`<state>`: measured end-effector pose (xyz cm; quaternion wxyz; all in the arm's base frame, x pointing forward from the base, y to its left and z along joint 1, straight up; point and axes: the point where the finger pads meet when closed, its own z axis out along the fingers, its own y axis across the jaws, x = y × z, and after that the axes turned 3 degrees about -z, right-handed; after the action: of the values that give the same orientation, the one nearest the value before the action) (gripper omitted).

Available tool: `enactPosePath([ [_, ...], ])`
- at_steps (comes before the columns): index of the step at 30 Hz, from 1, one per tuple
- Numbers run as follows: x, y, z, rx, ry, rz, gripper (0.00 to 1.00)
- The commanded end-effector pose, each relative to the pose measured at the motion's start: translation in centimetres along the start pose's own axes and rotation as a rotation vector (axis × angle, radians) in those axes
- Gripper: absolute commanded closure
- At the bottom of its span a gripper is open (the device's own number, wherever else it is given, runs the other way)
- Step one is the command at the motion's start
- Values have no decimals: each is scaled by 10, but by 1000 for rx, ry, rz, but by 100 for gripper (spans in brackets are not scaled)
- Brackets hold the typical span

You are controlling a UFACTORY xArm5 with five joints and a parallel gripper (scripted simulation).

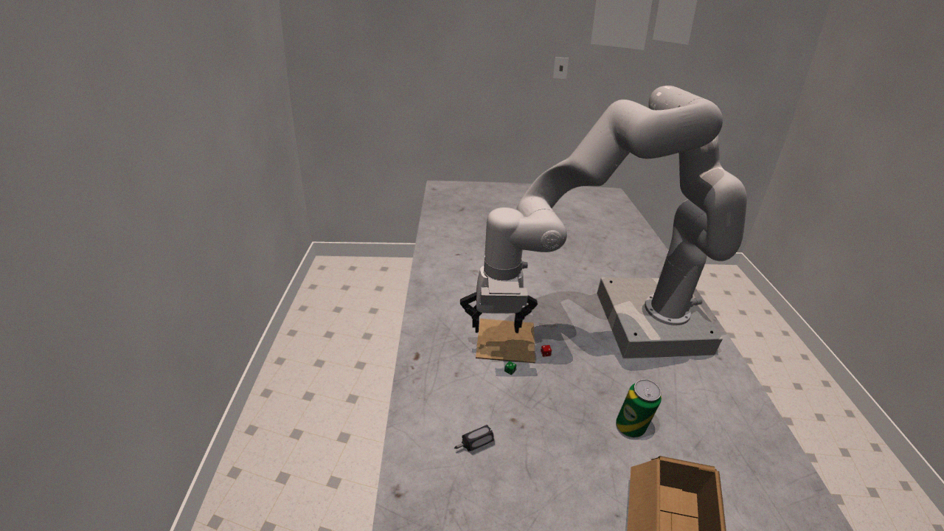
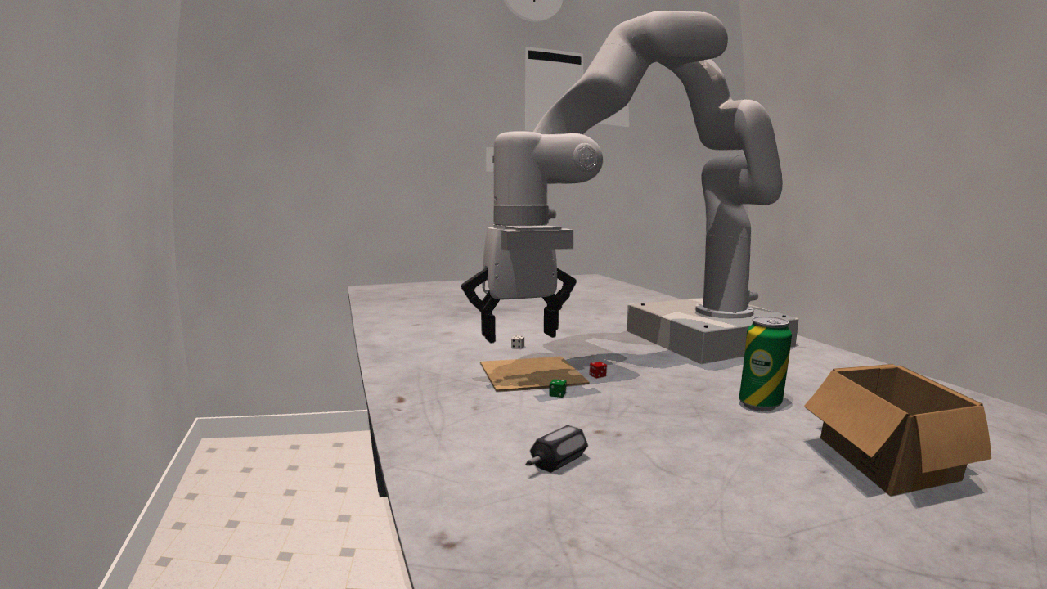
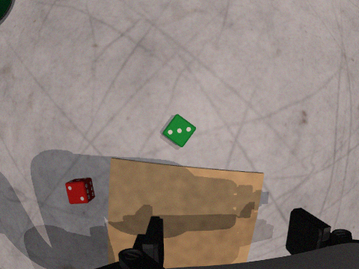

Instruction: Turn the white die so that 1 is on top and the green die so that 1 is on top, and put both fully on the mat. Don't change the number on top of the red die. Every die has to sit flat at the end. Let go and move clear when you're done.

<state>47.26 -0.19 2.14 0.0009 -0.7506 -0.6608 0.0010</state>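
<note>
Hovering with hand (image 1: 497, 330) (image 2: 520, 335) (image 3: 229, 235) spread wide, pinching nothing, over mat (image 1: 501, 354) (image 2: 512, 371) (image 3: 209, 250); likely lining up for green die (image 1: 509, 367) (image 2: 558, 388) (image 3: 179, 131).
Seeing green die on table (image 1: 462, 475) (image 2: 658, 497) (image 3: 243, 56), near mat's edge, showing 3, so needing a tip onto another face; seeing white die (image 2: 517, 342) beyond mat's far side, off it, top not readable. Expecting small, light, stiff dice, maybe slipping if pinched on corners; so turning hand to match green die's slanted sides and gripping low on opposite flat faces. Watching red die (image 1: 546, 350) (image 2: 598, 370) (image 3: 78, 192), showing 2, just beside mat; leaving room for fingers there. Finding more space toward can (image 1: 636, 409) (image 2: 765, 366), standing well apart.
</note>
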Motion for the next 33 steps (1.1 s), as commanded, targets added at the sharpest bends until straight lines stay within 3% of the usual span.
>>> enactPosePath([
  [1,0,1,-44,-5,1,0,0],
  [5,0,1,-70,-5,1,0,0],
  [8,0,1,-80,-5,1,0,0],
  [20,-2,1,-81,-5,1,5,0],
  [21,-12,-1,-81,-5,1,36,0],
  [23,-59,-12,-79,-5,1,177,0],
  [27,-64,-14,-79,-5,1,195,0],
  [28,-97,-26,-77,-5,1,301,0],
  [30,-99,-27,-77,-5,1,307,0],
  [33,-132,-42,-75,-5,1,419,0],
])
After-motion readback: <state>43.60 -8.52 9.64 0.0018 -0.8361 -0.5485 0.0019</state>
